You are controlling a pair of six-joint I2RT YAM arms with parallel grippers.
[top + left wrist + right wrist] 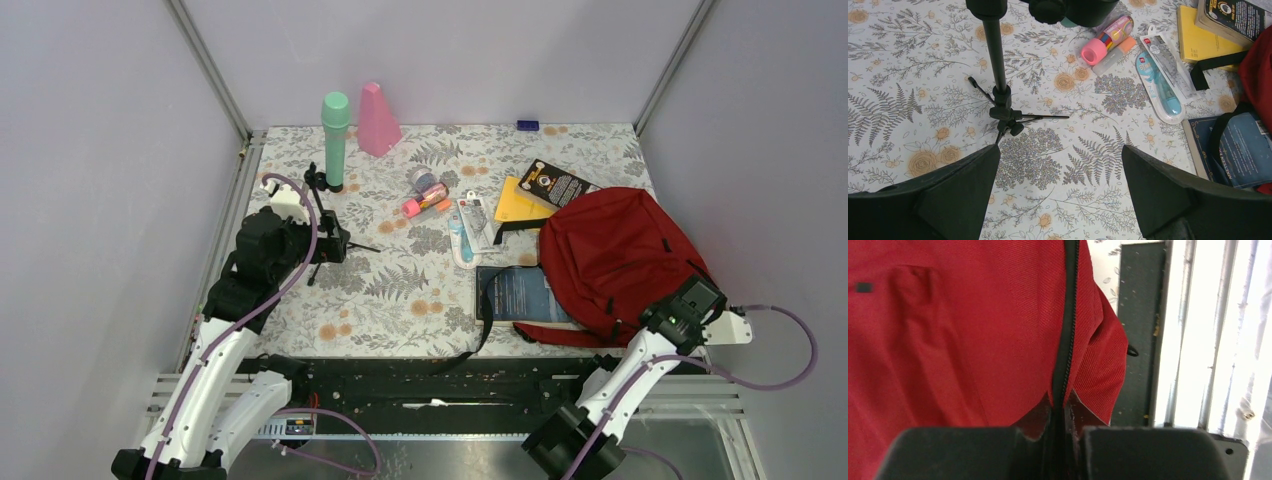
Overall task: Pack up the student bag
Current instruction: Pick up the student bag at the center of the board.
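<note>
My right gripper point(1060, 432) pinches the large red fabric backpack point(610, 250), lying near right.
It grips the black zipper seam point(1068, 330). My left gripper point(1060, 155) is spread wide, far left. One backpack; three books: yellow point(520, 203), black point(555, 183), blue point(525, 293).

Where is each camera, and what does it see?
Top: above and behind, looking down at the table, left arm, right arm, red bag.
Left wrist: over the table, open left jaws at bottom, tripod, blue book.
Right wrist: close on the bag, right jaws pinching its zipper.
All three show the bag.
</note>
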